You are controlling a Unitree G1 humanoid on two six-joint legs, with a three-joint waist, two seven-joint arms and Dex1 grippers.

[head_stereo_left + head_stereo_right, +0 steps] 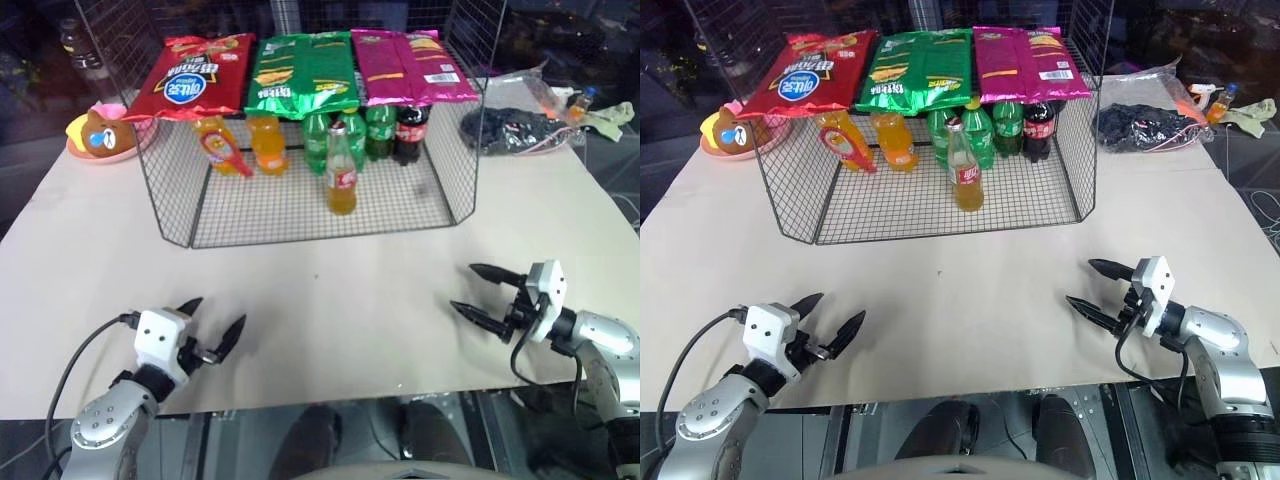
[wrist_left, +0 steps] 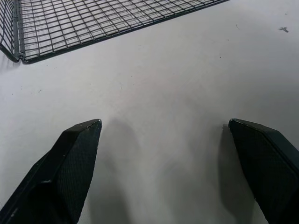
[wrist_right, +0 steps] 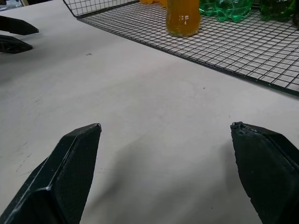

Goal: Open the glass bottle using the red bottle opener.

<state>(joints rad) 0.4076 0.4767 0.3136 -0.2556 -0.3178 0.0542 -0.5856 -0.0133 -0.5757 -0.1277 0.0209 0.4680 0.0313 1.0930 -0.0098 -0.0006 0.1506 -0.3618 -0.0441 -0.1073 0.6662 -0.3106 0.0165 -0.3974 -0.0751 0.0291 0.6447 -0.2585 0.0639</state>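
standing upright, glass bottle (image 1: pixel 341 170), seemingly capped.

Left hand (image 1: pixel 214 322) low, fingers spread; right hand (image 1: pixel 478 291) likewise, seemingly empty.

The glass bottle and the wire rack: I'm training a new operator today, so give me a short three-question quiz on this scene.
1. True or false: the glass bottle stands upright on the wire rack, in front of the green plastic bottles.
2. The red bottle opener leans against: A) an orange plastic bottle B) the cola bottle C) the bear plush
3. Fill in: both the left gripper and the right gripper are ____ and hold nothing.

Key: 1 true; 2 A; 3 open.
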